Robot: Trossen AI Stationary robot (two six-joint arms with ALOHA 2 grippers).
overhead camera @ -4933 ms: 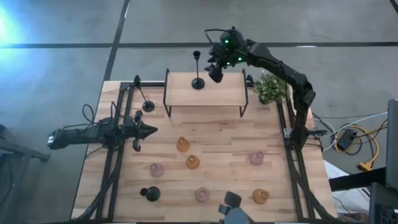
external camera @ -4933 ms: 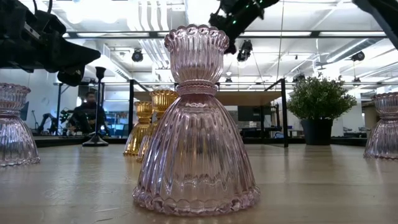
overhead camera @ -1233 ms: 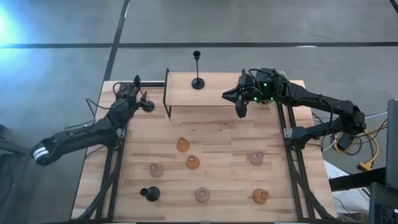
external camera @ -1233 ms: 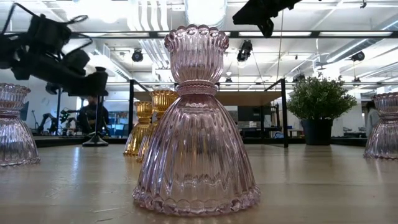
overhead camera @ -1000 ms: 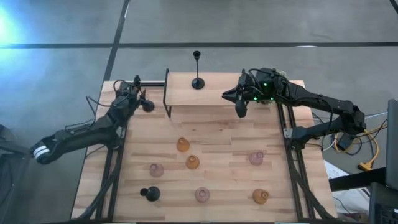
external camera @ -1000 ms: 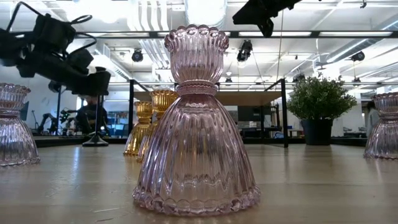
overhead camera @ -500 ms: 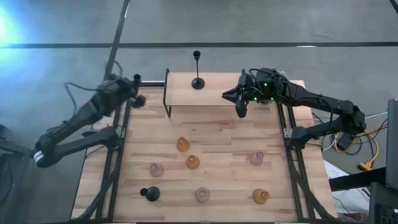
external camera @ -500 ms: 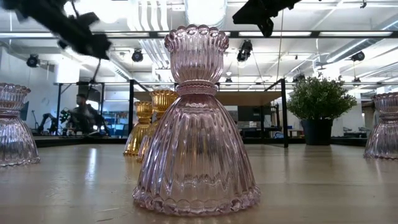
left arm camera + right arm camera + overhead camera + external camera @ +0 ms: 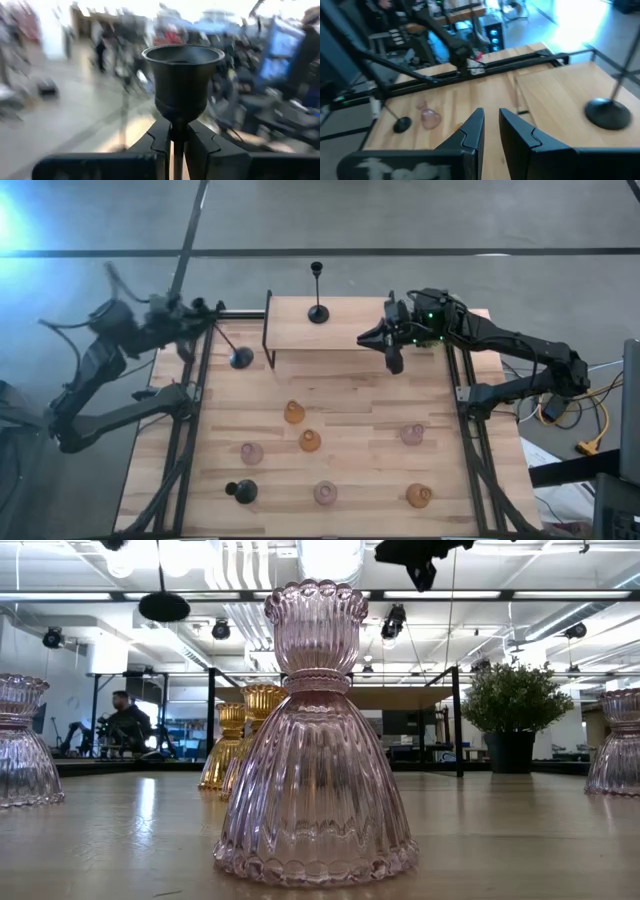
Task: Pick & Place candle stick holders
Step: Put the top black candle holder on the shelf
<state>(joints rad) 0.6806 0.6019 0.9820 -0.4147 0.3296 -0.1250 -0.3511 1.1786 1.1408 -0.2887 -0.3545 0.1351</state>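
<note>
My left gripper (image 9: 203, 315) is raised over the table's far left corner and shut on a black metal candle stick holder (image 9: 238, 357). Its round base also shows high up in the low view (image 9: 164, 607). A second black holder (image 9: 318, 313) stands by its base on the wooden shelf (image 9: 345, 332). A third (image 9: 240, 492) stands at the near left. Several pink and amber glass holders stand on the table, among them an amber one (image 9: 293, 413) and a pink one (image 9: 315, 740). My right gripper (image 9: 391, 354) is empty, open by a narrow gap (image 9: 491, 117), at the shelf's right end. My left gripper pinches the holder's thin stem (image 9: 177, 136) between its two fingers, just under the cup (image 9: 182, 75). The fingers lie across the stem. The holder hangs below the fingers, its round base (image 9: 240, 358) lowest, lifted clear of the table.
A green plant in a dark pot (image 9: 514, 710) stands at the far right. The shelf's black frame (image 9: 267, 330) rises beside the lifted holder. The black rails of the arm mounts (image 9: 190, 430) run along both sides. The table's middle right has bare wood.
My left gripper has risen and gone toward the table's far edge, now shut on the black holder. The holder's base has left the table and now hangs high above it.
</note>
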